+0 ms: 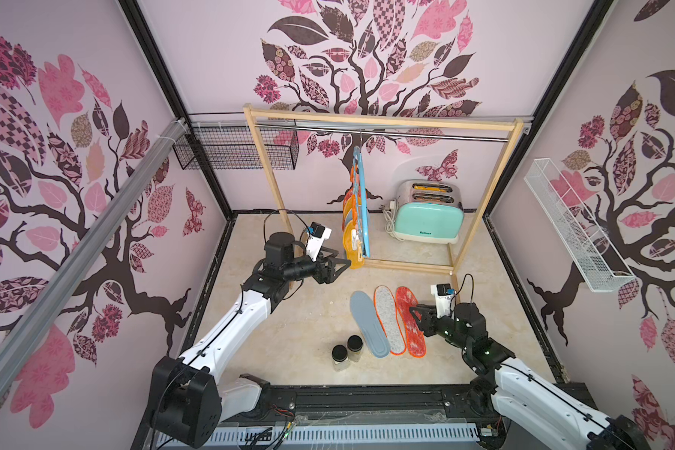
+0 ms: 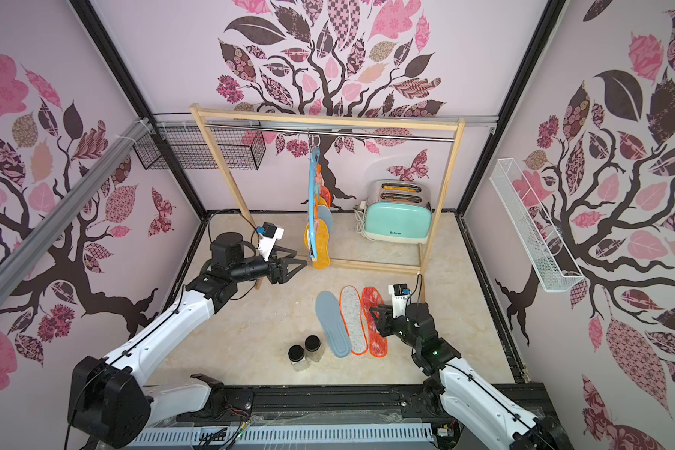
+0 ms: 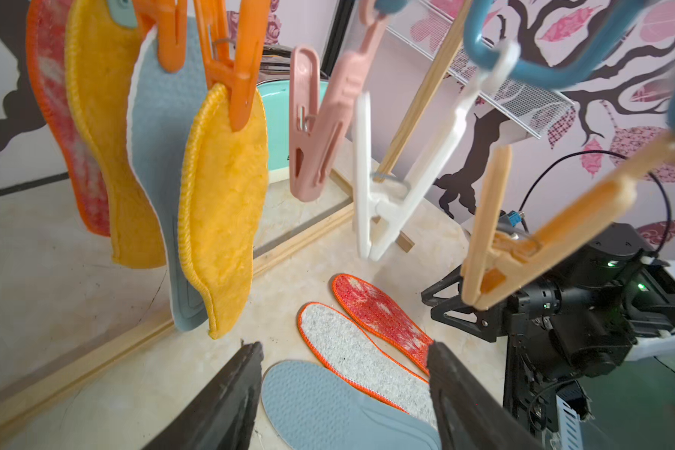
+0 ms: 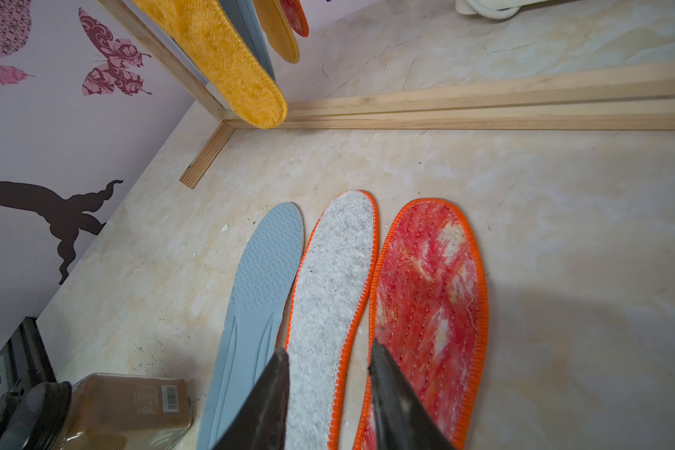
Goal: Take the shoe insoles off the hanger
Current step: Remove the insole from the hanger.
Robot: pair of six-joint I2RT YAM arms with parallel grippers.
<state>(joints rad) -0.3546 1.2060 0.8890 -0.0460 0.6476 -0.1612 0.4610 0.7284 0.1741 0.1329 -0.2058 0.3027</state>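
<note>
**Top views.** The light blue curved plastic hanger [image 1: 363, 195] hangs edge-on from the rail of the tall wooden frame [image 1: 480, 202] at the back of the worktop. Four shoe insoles are clipped to it. Three lie side by side mid-worktop, between the frame's base and the front edge: a grey-blue foam insole [image 1: 369, 323], a speckled grey-white felt insole [image 1: 389, 319] and a red-white mottled insole [image 1: 410, 321]. The left gripper [image 1: 340, 269] sits just beside the lower end of the nearest mustard yellow fleecy insole [image 1: 354, 249]. The right gripper [image 1: 416, 313] hovers over the felt and red ones.

**Left wrist.** Jaws wide apart, nothing between them. An orange clothespin [image 3: 242, 78] bites the yellow insole's top edge. A hanging grey-blue insole [image 3: 156, 156] sits close behind it. The pink clothespin [image 3: 312, 124] and white clothespin [image 3: 382, 187] hang empty.

**Right wrist.** Jaws partly apart and empty, above the felt insole.

**Note to self.** The step in hand looks like gripping the near yellow insole.
- I should close across its thickness near the lower tip, clear of the grey-blue one behind.
- I should then pull slowly downward along its own plane, so the pin lets go.
- The hanger hangs free, so a sideways tug would likely swing it or slide it along the rail.
</note>
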